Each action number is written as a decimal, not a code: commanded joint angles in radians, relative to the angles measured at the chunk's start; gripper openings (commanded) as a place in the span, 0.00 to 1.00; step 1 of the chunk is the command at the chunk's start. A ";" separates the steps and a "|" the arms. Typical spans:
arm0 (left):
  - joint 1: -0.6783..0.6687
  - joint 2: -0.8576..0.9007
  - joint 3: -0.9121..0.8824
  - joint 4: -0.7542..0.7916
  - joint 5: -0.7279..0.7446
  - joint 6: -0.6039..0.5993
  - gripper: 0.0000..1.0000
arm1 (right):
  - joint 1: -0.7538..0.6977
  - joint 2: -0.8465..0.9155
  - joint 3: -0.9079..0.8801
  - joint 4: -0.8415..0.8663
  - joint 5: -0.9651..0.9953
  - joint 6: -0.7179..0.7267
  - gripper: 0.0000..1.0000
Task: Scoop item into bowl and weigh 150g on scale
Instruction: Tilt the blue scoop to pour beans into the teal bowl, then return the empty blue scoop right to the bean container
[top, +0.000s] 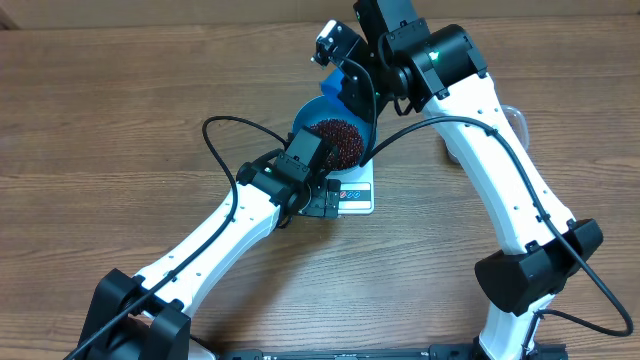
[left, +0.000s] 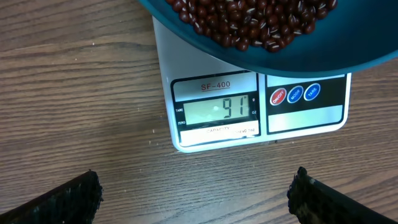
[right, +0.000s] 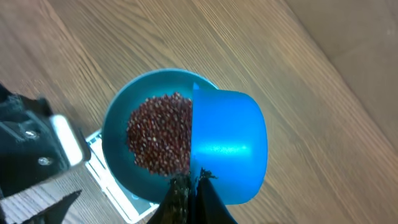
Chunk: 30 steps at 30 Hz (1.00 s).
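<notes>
White scale (top: 356, 196) on wooden table (top: 100, 120)

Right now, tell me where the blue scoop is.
Right wrist view: the scoop, clamped in the right arm's jaws, is tipped over the right rim of the bowl; overhead, at its far edge.

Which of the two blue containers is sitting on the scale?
The wide round bowl holding the beans sits on the white scale; the smaller scoop is held over its edge by the right gripper.
</notes>
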 joint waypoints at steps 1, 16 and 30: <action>0.004 -0.008 -0.005 0.003 0.005 -0.014 0.99 | 0.004 -0.017 -0.005 0.000 0.023 0.063 0.04; 0.004 -0.008 -0.005 0.003 0.005 -0.014 0.99 | -0.045 -0.013 -0.005 0.010 0.037 0.354 0.04; 0.004 -0.008 -0.005 0.003 0.005 -0.014 1.00 | -0.485 -0.010 -0.013 -0.102 -0.143 0.455 0.04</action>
